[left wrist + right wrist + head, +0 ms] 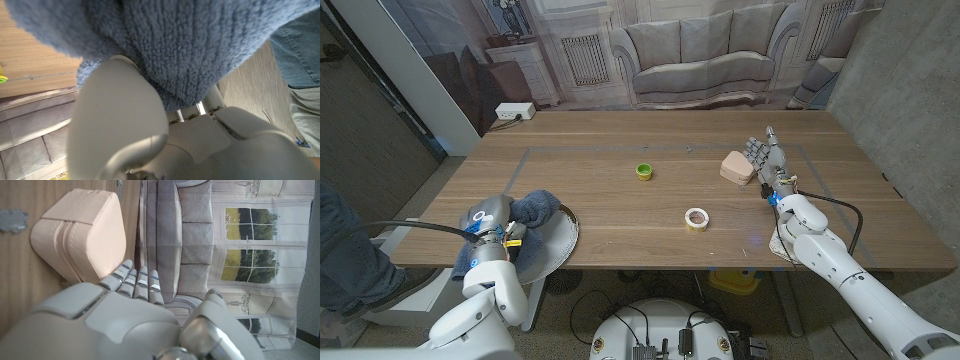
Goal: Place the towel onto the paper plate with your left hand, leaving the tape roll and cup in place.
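Most of the job looks done: the blue towel (pixel 533 210) is bunched over the paper plate (pixel 563 240) at the near left corner of the worktop (pixel 620 215), and the left robot hand (pixel 492 222) is on it at the plate's left side. From the left wrist view the cloth (pixel 165 45) presses right against that robot hand's fingers, but whether they pinch it or merely touch it I cannot tell. What seems left is letting go and drawing the arm clear. Right of the plate and well apart from it sit the tape roll (pixel 697 218) and, farther back, the small green cup (pixel 644 171). Far right of the plate, the right robot hand (pixel 765 158) stands with fingers spread, holding nothing, just beside a pinkish block (pixel 736 166) (not part of the task).
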Action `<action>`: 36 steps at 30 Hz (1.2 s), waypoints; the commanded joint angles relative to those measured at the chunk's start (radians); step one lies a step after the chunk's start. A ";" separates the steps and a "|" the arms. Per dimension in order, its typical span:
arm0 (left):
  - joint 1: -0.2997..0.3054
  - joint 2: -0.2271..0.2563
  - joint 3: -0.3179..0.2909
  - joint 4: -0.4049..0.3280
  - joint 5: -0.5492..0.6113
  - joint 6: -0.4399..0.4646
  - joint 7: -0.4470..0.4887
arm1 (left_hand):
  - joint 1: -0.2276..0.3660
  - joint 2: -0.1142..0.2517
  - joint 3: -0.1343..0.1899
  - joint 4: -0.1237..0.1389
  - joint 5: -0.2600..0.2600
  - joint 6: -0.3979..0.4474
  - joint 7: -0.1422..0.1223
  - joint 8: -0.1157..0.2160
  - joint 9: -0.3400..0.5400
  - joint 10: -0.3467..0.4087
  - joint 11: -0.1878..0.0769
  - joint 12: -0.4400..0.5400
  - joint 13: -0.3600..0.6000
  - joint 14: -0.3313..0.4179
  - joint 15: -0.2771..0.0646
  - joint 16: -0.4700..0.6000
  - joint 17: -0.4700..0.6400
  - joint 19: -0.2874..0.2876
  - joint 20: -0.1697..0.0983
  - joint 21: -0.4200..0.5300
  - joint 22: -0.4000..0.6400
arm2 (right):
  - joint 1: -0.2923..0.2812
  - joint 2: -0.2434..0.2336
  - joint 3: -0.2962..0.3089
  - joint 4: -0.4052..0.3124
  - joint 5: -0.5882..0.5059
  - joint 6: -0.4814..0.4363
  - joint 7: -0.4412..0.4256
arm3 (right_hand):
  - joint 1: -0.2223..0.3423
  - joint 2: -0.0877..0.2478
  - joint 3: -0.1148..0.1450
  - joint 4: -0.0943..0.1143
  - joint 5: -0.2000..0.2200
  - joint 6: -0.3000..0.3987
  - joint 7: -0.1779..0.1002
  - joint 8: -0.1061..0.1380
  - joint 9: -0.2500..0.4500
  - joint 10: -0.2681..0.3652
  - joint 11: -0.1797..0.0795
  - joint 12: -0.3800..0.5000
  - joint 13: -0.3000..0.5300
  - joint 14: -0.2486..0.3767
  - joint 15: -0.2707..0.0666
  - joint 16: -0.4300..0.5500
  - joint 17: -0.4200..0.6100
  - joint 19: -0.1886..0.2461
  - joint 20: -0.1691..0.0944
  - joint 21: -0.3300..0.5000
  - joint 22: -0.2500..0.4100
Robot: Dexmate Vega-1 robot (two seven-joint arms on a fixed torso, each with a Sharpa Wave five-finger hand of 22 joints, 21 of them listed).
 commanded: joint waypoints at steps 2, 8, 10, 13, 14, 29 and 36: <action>-0.061 0.011 0.037 0.052 -0.040 -0.023 -0.021 | -0.008 0.011 0.037 0.031 0.003 0.010 -0.001 0.003 0.005 0.010 0.000 -0.003 0.004 0.083 -0.122 0.002 0.003 0.058 -0.055 0.005 0.005 | 0.009 0.001 -0.006 0.007 -0.004 -0.012 -0.005 | 0.002 0.008 -0.003 -0.001 -0.001 0.007 -0.001 -0.003 0.002 0.007 -0.003 0.001 0.003 0.008 0.000 -0.001 0.005 0.003 -0.005 0.001 0.003; -0.072 0.008 0.040 0.064 -0.057 -0.032 -0.020 | -0.008 0.010 0.038 0.031 0.003 0.010 -0.002 0.003 0.005 0.011 -0.004 -0.005 0.006 0.082 -0.125 0.000 0.004 0.056 -0.055 0.006 0.005 | 0.005 0.002 -0.004 0.006 -0.003 -0.010 -0.008 | 0.002 0.008 -0.003 -0.001 -0.001 0.007 -0.002 -0.003 0.002 0.007 -0.002 0.002 0.003 0.007 0.001 -0.001 0.005 0.003 -0.005 0.001 0.003; -0.075 0.005 0.043 0.067 -0.060 -0.033 -0.018 | -0.009 0.010 0.038 0.031 0.003 0.009 -0.002 0.003 0.005 0.010 -0.004 -0.006 0.007 0.080 -0.124 -0.001 0.005 0.055 -0.056 0.005 0.005 | 0.002 0.004 -0.001 0.003 0.001 -0.009 -0.012 | 0.002 0.008 -0.004 -0.001 -0.001 0.008 -0.001 -0.003 0.002 0.007 -0.002 0.002 0.003 0.007 0.000 -0.001 0.005 0.003 -0.005 0.001 0.003; -0.075 -0.006 0.044 0.074 -0.068 -0.040 -0.013 | -0.009 0.010 0.039 0.030 0.003 0.009 -0.003 0.002 0.005 0.009 -0.003 -0.008 0.008 0.074 -0.123 -0.004 0.005 0.048 -0.055 0.003 0.005 | -0.003 0.002 0.000 0.002 -0.002 -0.004 -0.011 | 0.003 0.008 -0.004 -0.001 -0.001 0.007 -0.001 -0.003 0.002 0.007 -0.001 0.002 0.003 0.007 0.002 -0.001 0.005 0.004 -0.005 0.001 0.003; -0.075 -0.011 0.043 0.077 -0.073 -0.043 -0.011 | -0.008 0.011 0.040 0.030 0.003 0.008 -0.003 0.002 0.005 0.008 -0.002 -0.009 0.008 0.073 -0.125 -0.005 0.006 0.045 -0.055 0.002 0.005 | -0.004 0.003 0.001 0.001 -0.001 -0.004 -0.012 | 0.003 0.008 -0.004 -0.001 -0.001 0.007 -0.001 -0.003 0.002 0.008 -0.001 0.002 0.003 0.007 0.002 -0.001 0.005 0.003 -0.005 0.001 0.003; -0.077 -0.042 0.052 0.107 -0.104 -0.050 0.008 | -0.001 0.014 0.048 0.025 0.004 0.000 -0.007 -0.001 0.005 0.000 0.000 -0.018 0.015 0.059 -0.119 -0.012 0.013 0.030 -0.053 -0.001 0.005 | -0.007 0.003 0.000 0.004 0.005 -0.006 -0.005 | 0.002 0.009 -0.005 -0.002 -0.001 0.008 -0.002 -0.003 0.002 0.007 -0.001 0.001 0.003 0.007 0.001 -0.001 0.005 0.004 -0.005 0.001 0.003; -0.080 -0.051 0.056 0.123 -0.112 -0.068 0.019 | -0.004 0.013 0.049 0.026 0.003 -0.005 -0.011 -0.004 0.005 -0.008 0.001 -0.025 0.019 0.046 -0.116 -0.018 0.016 0.016 -0.050 -0.005 0.005 | -0.010 0.002 0.001 0.004 0.007 -0.005 -0.002 | 0.002 0.009 -0.005 -0.002 -0.001 0.007 -0.001 -0.004 0.002 0.007 -0.001 0.001 0.003 0.007 0.001 -0.001 0.005 0.003 -0.005 0.001 0.003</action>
